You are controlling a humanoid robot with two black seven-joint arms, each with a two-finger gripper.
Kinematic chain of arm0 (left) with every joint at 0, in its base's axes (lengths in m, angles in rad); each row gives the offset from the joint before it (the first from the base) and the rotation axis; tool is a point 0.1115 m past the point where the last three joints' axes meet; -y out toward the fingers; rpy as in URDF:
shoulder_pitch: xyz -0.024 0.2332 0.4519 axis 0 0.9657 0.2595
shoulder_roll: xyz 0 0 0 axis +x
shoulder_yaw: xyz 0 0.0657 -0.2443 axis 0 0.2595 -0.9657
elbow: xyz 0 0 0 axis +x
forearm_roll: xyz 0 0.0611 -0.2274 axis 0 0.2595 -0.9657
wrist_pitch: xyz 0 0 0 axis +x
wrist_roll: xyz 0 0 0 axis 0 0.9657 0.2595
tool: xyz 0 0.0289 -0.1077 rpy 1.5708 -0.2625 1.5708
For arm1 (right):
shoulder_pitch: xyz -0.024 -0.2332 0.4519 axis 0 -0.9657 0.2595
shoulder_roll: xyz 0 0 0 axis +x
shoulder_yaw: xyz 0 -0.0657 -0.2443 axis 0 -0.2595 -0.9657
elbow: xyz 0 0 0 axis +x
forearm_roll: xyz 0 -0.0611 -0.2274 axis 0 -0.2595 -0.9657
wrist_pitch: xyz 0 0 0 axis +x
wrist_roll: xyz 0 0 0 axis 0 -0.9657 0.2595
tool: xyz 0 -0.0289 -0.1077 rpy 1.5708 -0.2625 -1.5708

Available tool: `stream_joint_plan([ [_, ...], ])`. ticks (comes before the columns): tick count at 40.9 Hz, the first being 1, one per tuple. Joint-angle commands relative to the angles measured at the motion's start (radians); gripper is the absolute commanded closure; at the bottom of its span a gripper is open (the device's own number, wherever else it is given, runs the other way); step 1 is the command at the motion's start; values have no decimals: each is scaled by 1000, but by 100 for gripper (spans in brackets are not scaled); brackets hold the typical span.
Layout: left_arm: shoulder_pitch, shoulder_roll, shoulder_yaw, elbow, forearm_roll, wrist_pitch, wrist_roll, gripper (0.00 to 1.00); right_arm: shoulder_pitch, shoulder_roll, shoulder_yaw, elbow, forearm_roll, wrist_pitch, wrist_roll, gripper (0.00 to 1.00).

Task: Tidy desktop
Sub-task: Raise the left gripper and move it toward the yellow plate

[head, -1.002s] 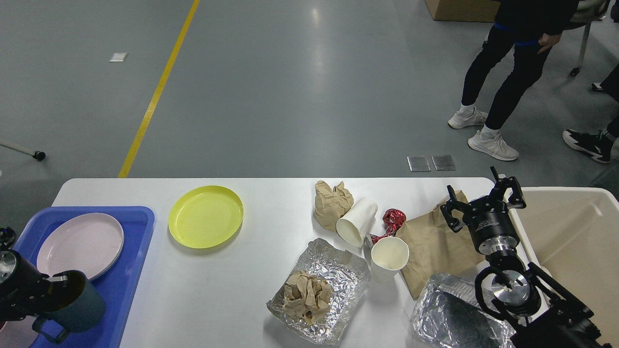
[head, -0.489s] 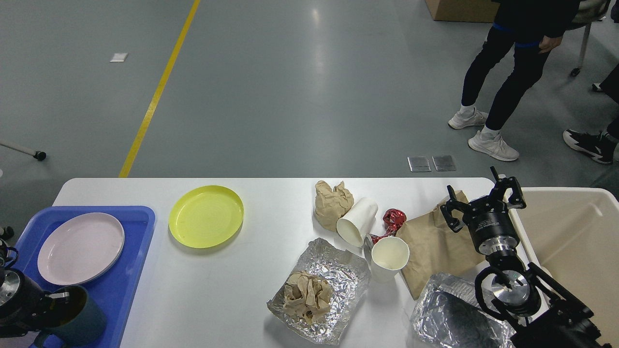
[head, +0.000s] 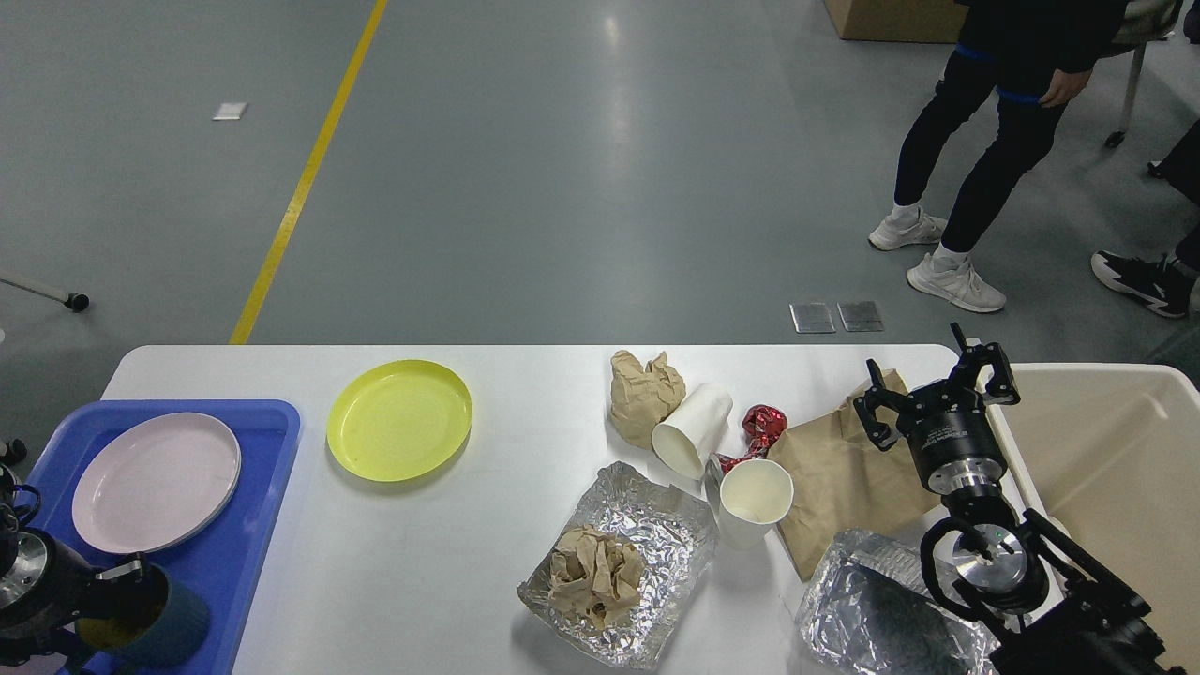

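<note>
The white desktop (head: 525, 384) carries a yellow plate (head: 398, 420), a crumpled brown paper ball (head: 645, 392), a white paper cup on its side (head: 694, 429), a red wrapper (head: 761, 424), an upright paper cup (head: 755, 502) and a flat brown paper bag (head: 834, 478). A foil sheet (head: 656, 525) holds crumpled paper (head: 592, 572). At the bottom left, my left gripper (head: 117, 579) is open at the rim of a dark teal mug (head: 155, 619), low over the blue tray (head: 253, 525). My right gripper (head: 937, 389) stands open above the bag's right edge.
A pink plate (head: 155, 481) lies in the blue tray. A beige bin (head: 1116, 450) stands at the table's right end. A foil tray (head: 872, 609) sits at the near right beside my right arm. People stand on the floor beyond the far right corner.
My left gripper has drawn the mug down and toward the near left corner of the tray. The right arm has not moved.
</note>
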Motion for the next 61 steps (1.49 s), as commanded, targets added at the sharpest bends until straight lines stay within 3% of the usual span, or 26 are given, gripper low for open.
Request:
stream_joint_plan([
  [1,-5,15,6,-1,1,3,1,7,-1,0,0,0,0,0,0,0],
  [19,-140,21,92,-70,1,-35,9,5,0,0,0,0,0,0,0,0],
  [27,-335,18,227,-165,0,-67,7,5,0,0,0,0,0,0,0,0],
  [33,-599,-4,350,-301,0,-108,10,5,0,0,0,0,0,0,0,0],
  [38,-827,-93,422,-403,-8,-133,12,4,0,0,0,0,0,0,0,0],
  [51,-1202,-431,437,-493,-293,-289,12,4,0,0,0,0,0,0,0,0],
  [61,-1237,-554,439,-561,-500,-288,7,4,0,0,0,0,0,0,0,0],
])
